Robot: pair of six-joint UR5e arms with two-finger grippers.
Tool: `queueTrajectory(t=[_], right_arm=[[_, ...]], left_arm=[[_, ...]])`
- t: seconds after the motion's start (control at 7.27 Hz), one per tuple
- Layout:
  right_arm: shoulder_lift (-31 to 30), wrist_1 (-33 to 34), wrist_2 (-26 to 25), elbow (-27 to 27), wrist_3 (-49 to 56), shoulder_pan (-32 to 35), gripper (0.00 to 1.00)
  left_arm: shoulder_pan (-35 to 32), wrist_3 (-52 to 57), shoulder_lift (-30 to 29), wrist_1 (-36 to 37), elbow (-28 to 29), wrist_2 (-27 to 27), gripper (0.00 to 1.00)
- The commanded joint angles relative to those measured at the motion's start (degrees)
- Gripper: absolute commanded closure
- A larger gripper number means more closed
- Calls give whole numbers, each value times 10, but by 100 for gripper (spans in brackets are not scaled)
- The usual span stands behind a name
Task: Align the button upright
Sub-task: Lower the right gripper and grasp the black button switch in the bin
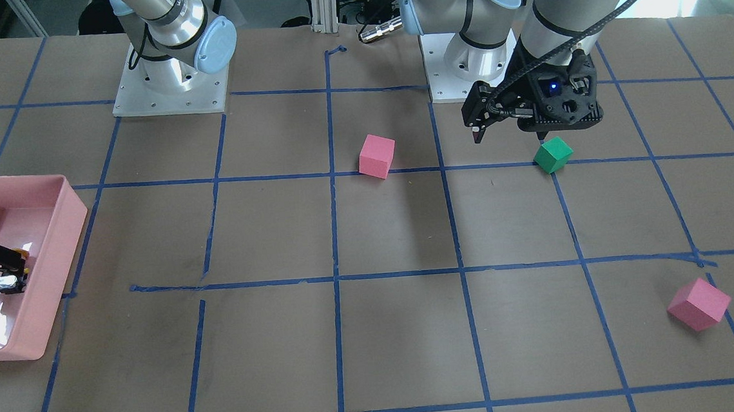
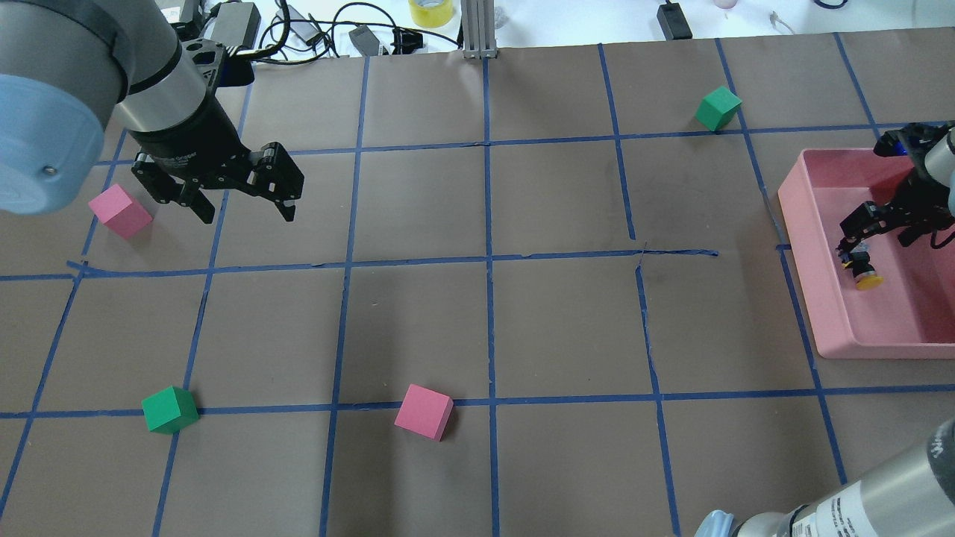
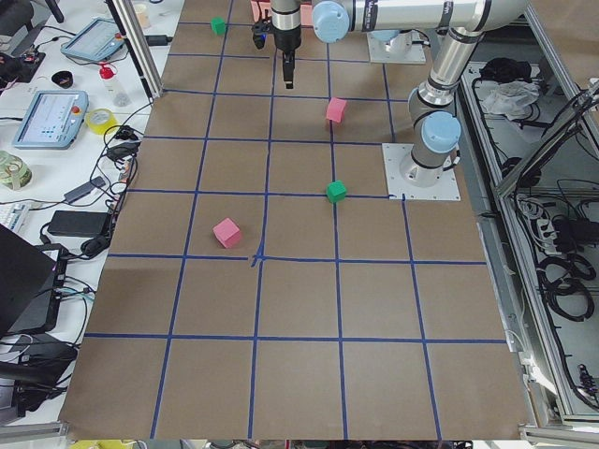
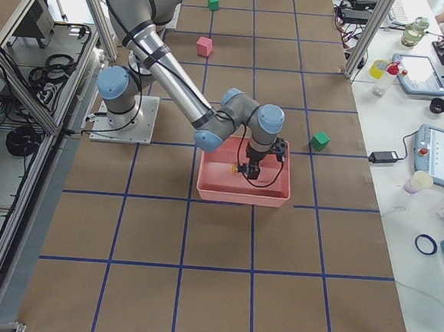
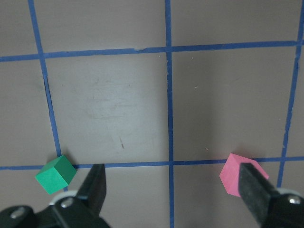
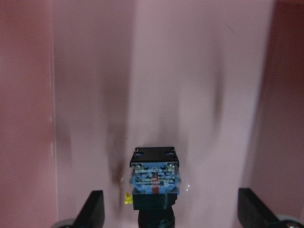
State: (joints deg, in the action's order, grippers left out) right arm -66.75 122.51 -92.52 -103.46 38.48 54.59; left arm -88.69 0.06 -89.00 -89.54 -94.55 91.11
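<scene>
The button (image 2: 862,268) lies tilted on the floor of the pink tray (image 2: 880,339), its yellow cap toward the robot. It also shows in the front view (image 1: 10,277). In the right wrist view the button (image 6: 155,178) shows its contact block end. My right gripper (image 2: 874,239) is open inside the tray. Its fingers (image 6: 95,209) stand wide on either side of the button without touching it. My left gripper (image 2: 248,212) is open and empty above the table on the far left, and also shows in the left wrist view (image 5: 173,190).
Foam cubes lie on the taped brown table: a pink one (image 2: 119,211) next to the left gripper, a green one (image 2: 170,409), a pink one (image 2: 424,412) near the middle front, and a green one (image 2: 718,108) far right. The tray walls (image 1: 66,240) stand around the right gripper.
</scene>
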Motion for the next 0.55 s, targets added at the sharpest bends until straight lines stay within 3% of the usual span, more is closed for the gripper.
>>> queueTrajectory(t=[0.0,0.41], right_arm=[[0,0,0,-8,0,0,0],[0,-1,-2,-18,0,0,0]], left_arm=[[0,-16,0,0,-5,0,0],[0,-16,0,4,-8,-1,0]])
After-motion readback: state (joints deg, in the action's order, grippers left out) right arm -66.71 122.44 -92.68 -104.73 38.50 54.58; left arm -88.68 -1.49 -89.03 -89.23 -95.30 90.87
